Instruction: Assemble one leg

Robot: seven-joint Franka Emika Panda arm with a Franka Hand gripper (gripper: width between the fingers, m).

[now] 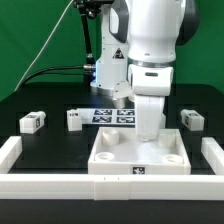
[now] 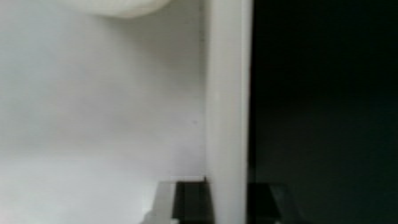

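Observation:
Three legs, small white blocks with square markers, lie on the black table: one [image 1: 32,122] at the exterior view's left, one [image 1: 73,120] beside it, one [image 1: 191,119] at the right. The large white tray [image 1: 140,160] with corner sockets sits at front centre. My gripper [image 1: 148,128] points down onto the tray's rear edge. In the wrist view the gripper [image 2: 230,186] has its dark fingers [image 2: 191,205] on either side of the tray's raised wall [image 2: 228,100], pressed flush against it. It holds no leg.
The marker board [image 1: 108,115] lies behind the tray at the arm's base. A low white fence runs along the left [image 1: 10,152], front [image 1: 60,186] and right [image 1: 212,155] of the work area. A tray socket [image 2: 125,8] shows in the wrist view.

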